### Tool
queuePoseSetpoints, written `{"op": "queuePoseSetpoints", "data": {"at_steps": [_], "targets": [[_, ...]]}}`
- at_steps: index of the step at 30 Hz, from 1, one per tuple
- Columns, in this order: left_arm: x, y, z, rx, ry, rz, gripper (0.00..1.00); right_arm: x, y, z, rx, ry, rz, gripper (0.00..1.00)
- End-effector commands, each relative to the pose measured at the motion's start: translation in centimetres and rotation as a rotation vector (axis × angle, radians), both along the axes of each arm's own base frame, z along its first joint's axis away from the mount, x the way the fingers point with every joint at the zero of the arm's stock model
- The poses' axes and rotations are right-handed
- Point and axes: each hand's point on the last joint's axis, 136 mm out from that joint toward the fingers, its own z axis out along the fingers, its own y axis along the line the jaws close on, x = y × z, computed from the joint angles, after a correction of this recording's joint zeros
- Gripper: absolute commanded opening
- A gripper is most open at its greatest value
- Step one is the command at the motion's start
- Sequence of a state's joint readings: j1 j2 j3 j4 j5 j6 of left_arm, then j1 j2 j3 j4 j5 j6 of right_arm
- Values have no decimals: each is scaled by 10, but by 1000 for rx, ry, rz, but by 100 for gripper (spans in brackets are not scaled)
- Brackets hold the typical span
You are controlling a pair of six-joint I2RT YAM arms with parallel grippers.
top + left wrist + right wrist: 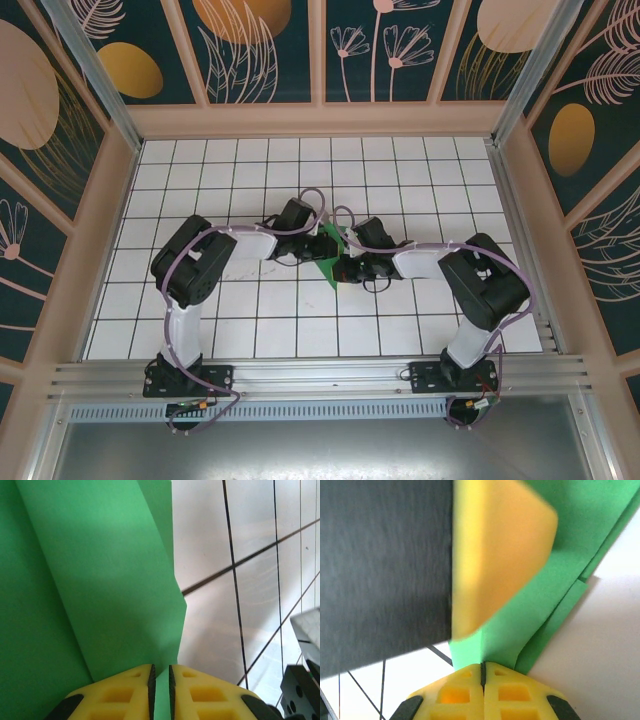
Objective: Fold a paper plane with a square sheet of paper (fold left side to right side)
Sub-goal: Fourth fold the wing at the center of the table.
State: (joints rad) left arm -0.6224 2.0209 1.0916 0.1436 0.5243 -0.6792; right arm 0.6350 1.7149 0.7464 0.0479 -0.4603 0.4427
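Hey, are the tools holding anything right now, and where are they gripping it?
Only the right tool holds the paper: the left tool is slightly open over it, the right tool is shut on its edge.

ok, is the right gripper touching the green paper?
Touching. Right wrist view: the right gripper has its jaws shut, and the green paper runs straight out of the seam between them.

Table: white surface, black grid lines.
Walls: dark teal panels, orange discs, pale flower outlines, pinkish frames.
Near edge: silver metal rail.
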Motion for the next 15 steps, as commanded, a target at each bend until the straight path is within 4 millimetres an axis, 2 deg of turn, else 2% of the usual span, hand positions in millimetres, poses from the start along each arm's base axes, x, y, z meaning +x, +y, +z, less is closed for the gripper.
{"op": "queuePoseSetpoints", "data": {"at_steps": [1, 11, 15], "targets": [[37, 22, -8, 69, -71, 70, 20, -46, -43, -54, -235, 179, 9, 0], [65, 19, -2, 51, -86, 61, 21, -48, -43, -54, -232, 182, 10, 0], [71, 19, 13, 36, -120, 57, 22, -47, -43, -54, -231, 181, 8, 0]]}}
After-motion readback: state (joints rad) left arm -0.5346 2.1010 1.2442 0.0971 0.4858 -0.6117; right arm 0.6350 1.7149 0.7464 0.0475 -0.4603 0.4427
